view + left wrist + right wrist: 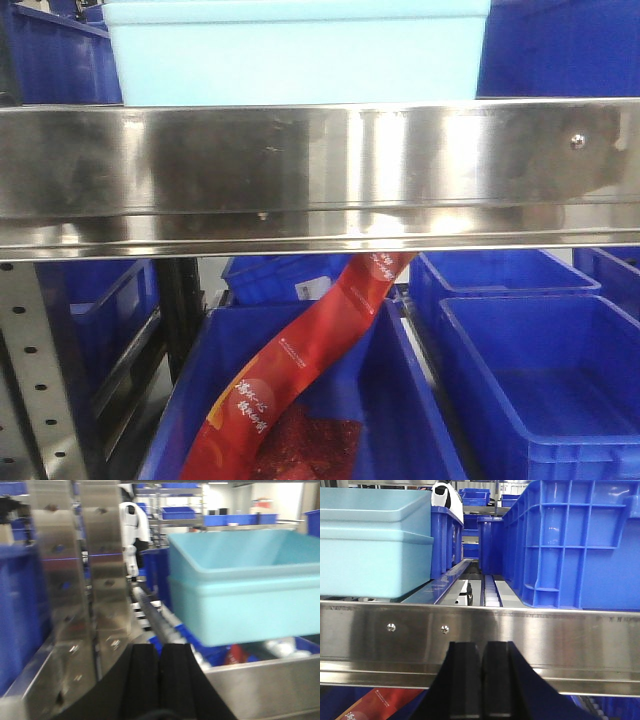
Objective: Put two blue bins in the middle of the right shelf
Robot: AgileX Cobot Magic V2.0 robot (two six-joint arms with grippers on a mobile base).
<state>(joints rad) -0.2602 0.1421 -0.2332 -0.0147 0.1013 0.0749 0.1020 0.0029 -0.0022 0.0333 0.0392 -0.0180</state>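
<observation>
A: Left wrist-mounted view first: the left gripper [160, 680] is showing its two black pads pressed flat together, so those jaws are closed on nothing. The pale blue bins [240, 585] are sitting up at two o'clock from them, apart from the pads.

B: And the right gripper [481, 680] is reading the same way, pads meeting with no gap and nothing between them. From there the pale bins are lying at ten o'clock, behind the shelf rail [480, 640].

A: I am reading that as two tubs nested, one rim stacked over the other, though I cannot tell for sure. They are resting on the tier behind the rail, which is probably keeping them from sliding forward.

B: Judging by that, both bins are looking already delivered, and the arms are hanging empty in front.

A: The dark blue crate [580, 545] is standing at one o'clock on the same tier, a roller track running in the gap between it and the pale tubs.

B: Below, the front view is showing a red banner [310, 370] draping into a lower dark bin [400, 400], beside a perforated upright [35, 370].

A: Farther back, more racks of blue bins are filling a bright storeroom, and a white humanoid figure [132, 527] is standing among them.
</observation>
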